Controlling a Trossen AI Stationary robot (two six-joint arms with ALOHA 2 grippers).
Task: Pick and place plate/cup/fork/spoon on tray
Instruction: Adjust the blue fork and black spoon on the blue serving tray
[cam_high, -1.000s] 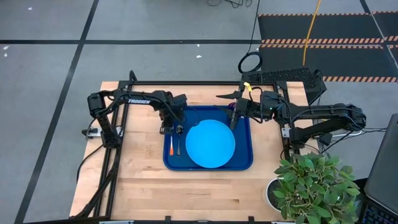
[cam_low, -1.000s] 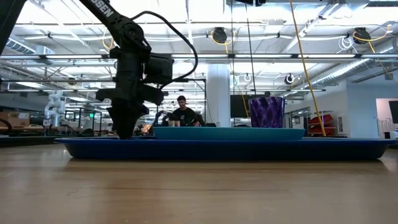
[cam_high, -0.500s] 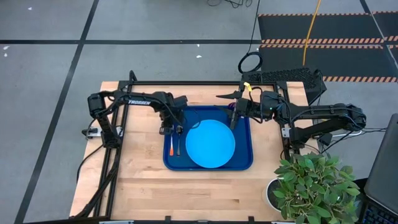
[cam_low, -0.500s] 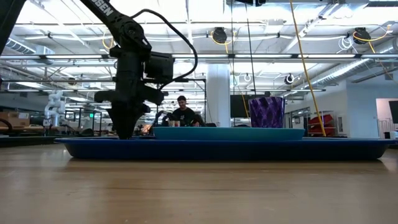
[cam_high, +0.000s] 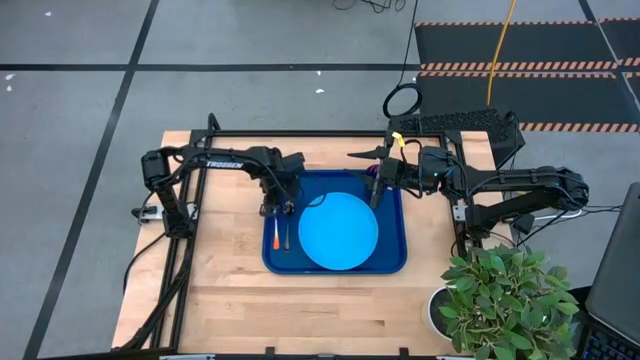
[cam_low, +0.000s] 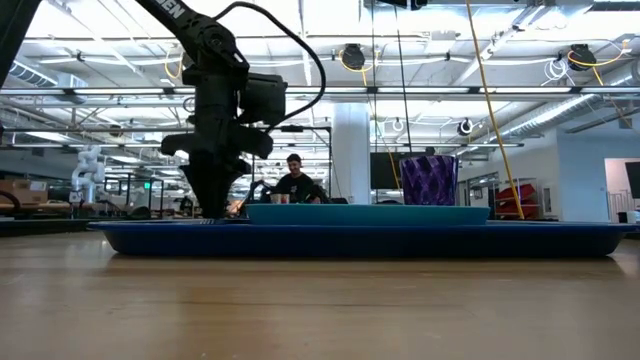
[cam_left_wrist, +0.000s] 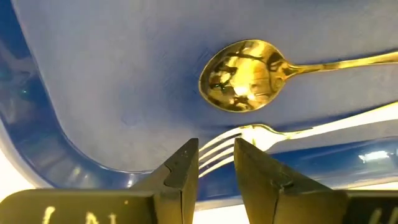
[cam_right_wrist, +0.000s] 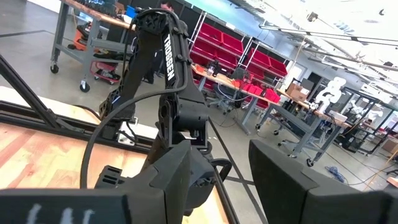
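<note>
Seen from above, the counter (cam_high: 230, 300) fills the middle of the frame with the tray (cam_high: 390, 262) at its centre. At the tray's left edge the left gripper (cam_high: 283, 207) hangs just over the far ends of the fork (cam_high: 275, 233) and the spoon (cam_high: 286, 232), which lie side by side, long axes running up and down the frame, heads toward the top. The left wrist view alone shows the detail: a gold spoon bowl (cam_left_wrist: 244, 84) and the fork's tines (cam_left_wrist: 214, 151) on the tray floor, with the gripper's narrow gap open just above the tines, holding nothing. Right of the utensils, the plate (cam_high: 338, 231) lies flat in the tray's middle. At the tray's upper right the right gripper (cam_high: 376, 187) hovers, fingers apart and empty in its own wrist view. Only the low view shows the cup (cam_low: 429, 180) clearly, upright on the tray's right part, and a person (cam_low: 294, 181) in the room behind.
</note>
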